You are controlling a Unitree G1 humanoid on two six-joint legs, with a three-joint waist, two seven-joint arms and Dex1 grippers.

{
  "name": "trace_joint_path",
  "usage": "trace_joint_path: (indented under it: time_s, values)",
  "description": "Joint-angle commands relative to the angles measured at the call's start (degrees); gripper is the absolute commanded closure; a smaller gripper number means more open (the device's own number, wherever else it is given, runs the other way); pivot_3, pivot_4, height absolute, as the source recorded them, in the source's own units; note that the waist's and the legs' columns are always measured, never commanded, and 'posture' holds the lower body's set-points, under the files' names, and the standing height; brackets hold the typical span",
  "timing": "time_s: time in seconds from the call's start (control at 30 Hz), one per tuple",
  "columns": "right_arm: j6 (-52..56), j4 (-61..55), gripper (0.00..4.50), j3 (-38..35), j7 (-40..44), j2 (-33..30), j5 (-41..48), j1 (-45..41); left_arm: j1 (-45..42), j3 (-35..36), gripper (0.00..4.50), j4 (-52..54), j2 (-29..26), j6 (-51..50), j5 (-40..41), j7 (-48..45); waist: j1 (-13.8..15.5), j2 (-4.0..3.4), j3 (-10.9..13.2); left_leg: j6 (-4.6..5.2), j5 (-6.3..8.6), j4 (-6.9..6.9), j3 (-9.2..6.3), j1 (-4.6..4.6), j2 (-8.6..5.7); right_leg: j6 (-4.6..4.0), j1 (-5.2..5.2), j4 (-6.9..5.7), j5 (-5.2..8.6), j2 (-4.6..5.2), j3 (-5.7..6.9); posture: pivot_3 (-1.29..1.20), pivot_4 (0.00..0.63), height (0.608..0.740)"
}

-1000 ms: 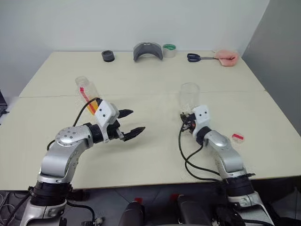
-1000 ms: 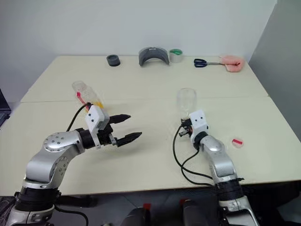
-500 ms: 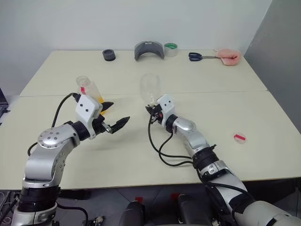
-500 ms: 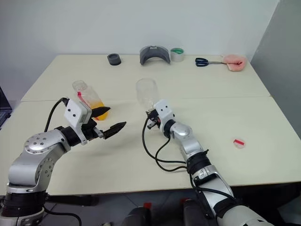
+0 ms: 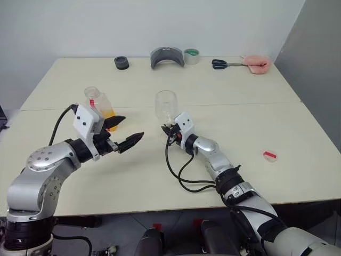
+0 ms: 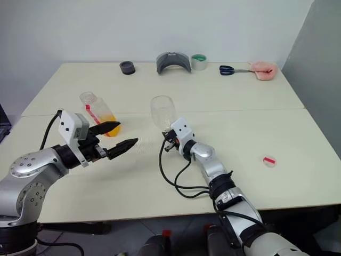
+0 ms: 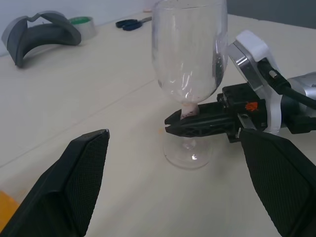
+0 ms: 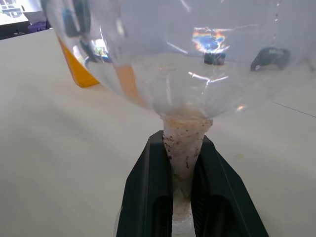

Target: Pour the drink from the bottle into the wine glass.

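Hands first, since they sit nearest me: my left hand [image 5: 121,136] hangs released over the bench [image 5: 160,176], its two black fingers [image 7: 74,190] spread wide and pointing toward the glass [image 5: 165,106]. My right hand [image 7: 180,120] is clenched on that glass's stem, just under the bowl, with the round foot resting on the bench. I see the glass upright and empty, its stem looking cloudy where the fingers pinch it. Off to the right, near the bench edge, lies a small red tag [image 5: 270,155]. Just beyond my left hand stands the bottle [image 5: 98,102], tilted a little, orange drink [image 5: 109,114] in its lower part, a red band on its side. Along the far edge I see a black ring [image 5: 122,63], a grey curved piece [image 5: 167,56], a tape roll [image 5: 191,56], scissors [image 5: 225,64] and something pink [image 5: 257,64].
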State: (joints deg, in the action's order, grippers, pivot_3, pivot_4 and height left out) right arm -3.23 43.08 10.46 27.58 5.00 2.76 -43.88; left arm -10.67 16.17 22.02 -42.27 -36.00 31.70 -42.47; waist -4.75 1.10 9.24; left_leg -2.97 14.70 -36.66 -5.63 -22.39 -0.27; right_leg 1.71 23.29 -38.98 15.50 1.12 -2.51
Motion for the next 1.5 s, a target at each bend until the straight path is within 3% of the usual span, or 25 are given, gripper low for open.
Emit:
trace_joint_path:
  time_s: [0.03, 0.4, 0.6, 1.13, 1.3, 1.5]
  values:
    - [-1.06, -1.25, 3.61, -0.55, 0.61, 0.5, 0.08, -0.95, -1.23, 1.34, 0.0, 0.41, -1.13, 1.31, 0.59, -0.79, 0.0, -0.01, 0.0, 0.0, 0.0, 0.0, 0.0, 0.0, 0.0, 0.0, 0.0, 0.0, 0.0, 0.0, 0.0, 0.0, 0.15, 0.74]
    - [-0.5, -3.77, 0.05, -0.29, 1.52, 0.42, 0.15, -0.05, -2.49, -0.78, 0.0, -0.11, -0.92, 2.96, -0.7, -1.28, 0.0, -0.01, 0.01, 0.0, 0.0, 0.0, 0.0, 0.0, 0.0, 0.0, 0.0, 0.0, 0.0, 0.0, 0.0, 0.0, 0.15, 0.74]
    - [1.52, -7.13, 0.05, -0.11, 3.17, -1.38, 0.35, 1.82, -2.62, -1.13, 0.0, -0.26, -0.63, 3.62, -0.94, -1.18, 0.02, -0.01, 0.01, 0.0, 0.0, 0.0, 0.0, -0.01, 0.0, 0.0, 0.0, 0.0, 0.0, 0.01, 0.0, 0.0, 0.15, 0.74]
    - [16.84, -31.66, 0.05, 0.64, 6.09, -10.64, 1.91, 15.13, -1.39, -2.01, 0.0, 0.17, 2.25, 4.4, -1.33, 1.36, 0.22, -0.01, 0.01, 0.0, 0.0, 0.01, 0.0, -0.02, -0.01, 0.0, 0.0, 0.02, 0.0, 0.02, 0.0, 0.0, 0.15, 0.74]
    - [20.84, -46.13, 0.05, 3.53, 11.65, -17.99, 2.97, 21.48, -0.46, -2.63, 0.0, -2.88, 6.5, 6.94, -5.66, 7.19, 0.67, -0.02, 0.02, 0.0, 0.01, -0.01, 0.0, -0.06, -0.03, 0.01, -0.01, 0.05, 0.01, 0.04, 0.01, 0.0, 0.15, 0.74]
    - [28.6, -62.69, 0.05, 1.07, 16.3, -25.98, 9.05, 26.33, 3.19, -3.38, 0.0, -7.81, 13.36, 13.41, -14.19, 17.04, 0.99, -0.03, 0.02, 0.0, 0.01, -0.03, -0.02, -0.06, -0.01, 0.02, -0.01, 0.07, 0.01, 0.04, 0.0, 0.0, 0.15, 0.74]
